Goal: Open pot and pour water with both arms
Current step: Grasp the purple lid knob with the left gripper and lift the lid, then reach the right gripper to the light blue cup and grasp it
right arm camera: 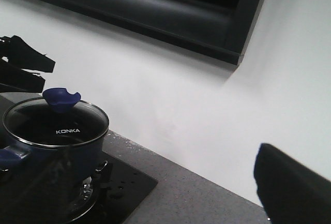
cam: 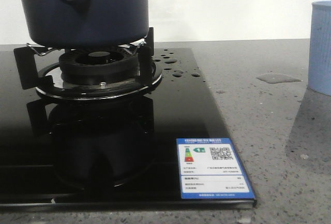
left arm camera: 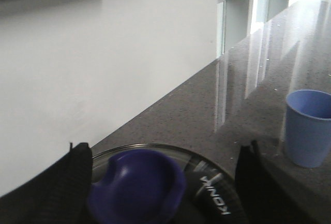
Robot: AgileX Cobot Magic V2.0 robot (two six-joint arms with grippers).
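An energy label (cam: 215, 169), blue-bordered with a QR code, sits at the near right corner of a glossy black glass hob (cam: 103, 151) set into a grey speckled counter (cam: 269, 131). Behind it, the burner (cam: 98, 61) and its wire pot supports carry the pot (cam: 83, 6), a dark navy cylinder whose stubby handle mount (a round hole in its end) faces the front camera. Water droplets (cam: 173, 61) bead the glass just right of the burner, and a small puddle (cam: 277, 78) lies on the counter near a pale blue ribbed cup (cam: 320, 48) at the right edge of the frame.

From the left wrist camera, the left gripper (left arm camera: 165, 182) hangs over the pot's glass lid (left arm camera: 207, 177), its two dark fingers (left arm camera: 77, 172) spread wide on either side of the blue knob (left arm camera: 135, 188) and closed on nothing. The lid, marked KONKA, is on the pot; the cup (left arm camera: 309, 125) stands on the counter beyond.

The right wrist camera looks at the pot (right arm camera: 57, 146) from well off to the side, with the lid (right arm camera: 54, 123) and knob (right arm camera: 61, 99) in place and the left arm's dark fingers (right arm camera: 23, 63) just beyond it. Of the right gripper only one dark finger (right arm camera: 292, 188) shows clearly, so how far its jaws stand apart cannot be told. A white wall (right arm camera: 170, 89) rises behind, with a dark hood (right arm camera: 170, 12) above.
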